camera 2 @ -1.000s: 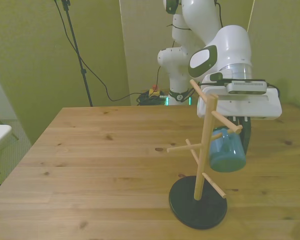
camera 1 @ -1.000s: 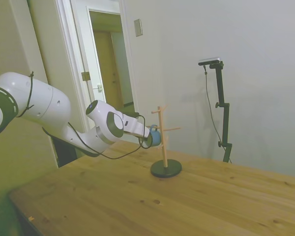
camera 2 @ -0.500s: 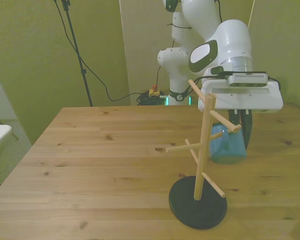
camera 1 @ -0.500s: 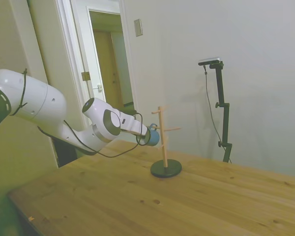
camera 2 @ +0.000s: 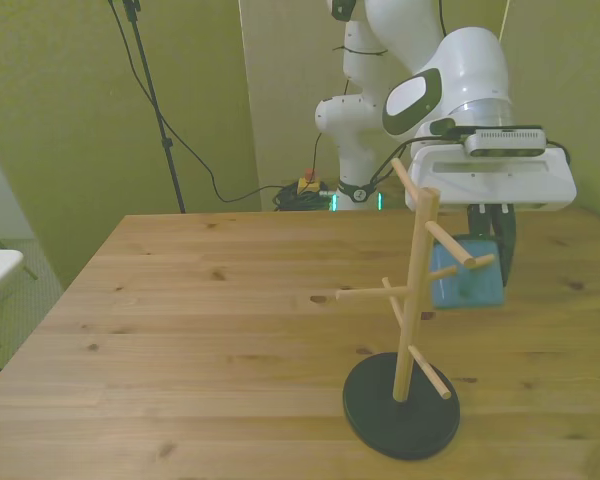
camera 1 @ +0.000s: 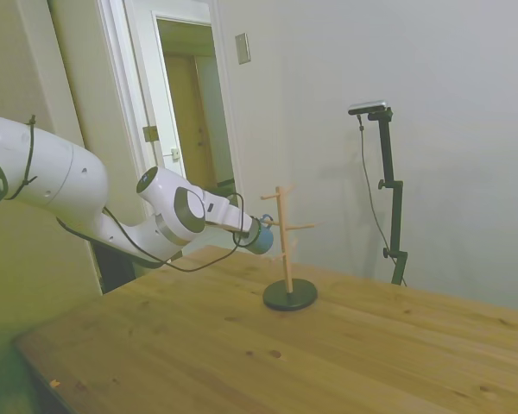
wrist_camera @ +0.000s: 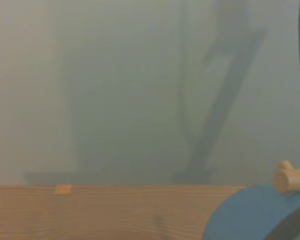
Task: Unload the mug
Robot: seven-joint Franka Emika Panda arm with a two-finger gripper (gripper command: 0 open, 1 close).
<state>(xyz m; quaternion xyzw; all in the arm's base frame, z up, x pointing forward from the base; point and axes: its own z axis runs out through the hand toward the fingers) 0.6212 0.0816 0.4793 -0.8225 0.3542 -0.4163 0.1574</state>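
While the hand (camera 2: 488,262) pinches it, the mug (camera 2: 466,277) hangs beside the peg stand (camera 2: 412,316).

From my remote seat I've got plain pale walls (camera 1: 432,78), an open white door frame (camera 1: 138,95) onto a dim hallway, and a wooden counter (camera 1: 242,354). Front cam looks yellow-green, with cables (camera 2: 195,160) trailing down.

The side camera stands off the tabletop (camera 1: 242,345), well back; the front one faces across it, nearer. Both share the peg stand (camera 1: 287,250) (camera 2: 412,300) — the wrist camera sits close beside the mug (wrist_camera: 255,215).
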